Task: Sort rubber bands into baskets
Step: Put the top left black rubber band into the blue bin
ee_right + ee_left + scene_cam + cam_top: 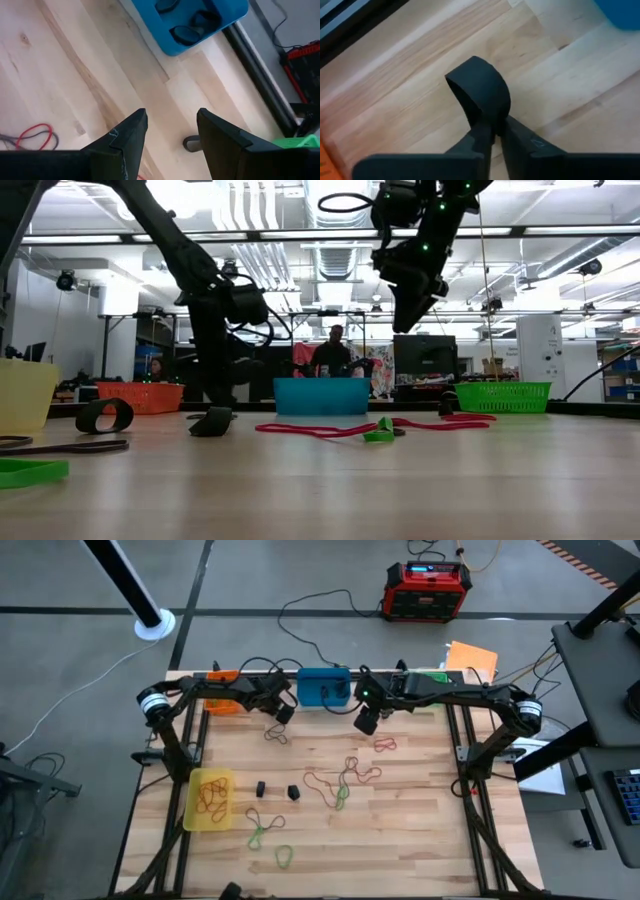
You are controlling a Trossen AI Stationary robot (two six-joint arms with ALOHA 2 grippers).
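My left gripper is down at the table near the far edge, between the orange basket and the blue basket, shut on a black rubber band. My right gripper hangs open above the table in front of the blue basket, which holds black bands. The green basket stands at the far right and the yellow basket at the near left. Loose bands lie flat on the wood: red, a brown and green tangle, green and black. My left gripper pinches the black band between its two fingers, with the band's walls pressed together at the pinch. The fingers slant steeply down from above. The rest of the band stands out past the fingertips as an open loop, close over the wood.
A red-and-black power box and cables lie on the floor beyond the far edge. The yellow basket holds red bands. A person shows in the room behind the table. Bare wood lies along the table's right and near sides.
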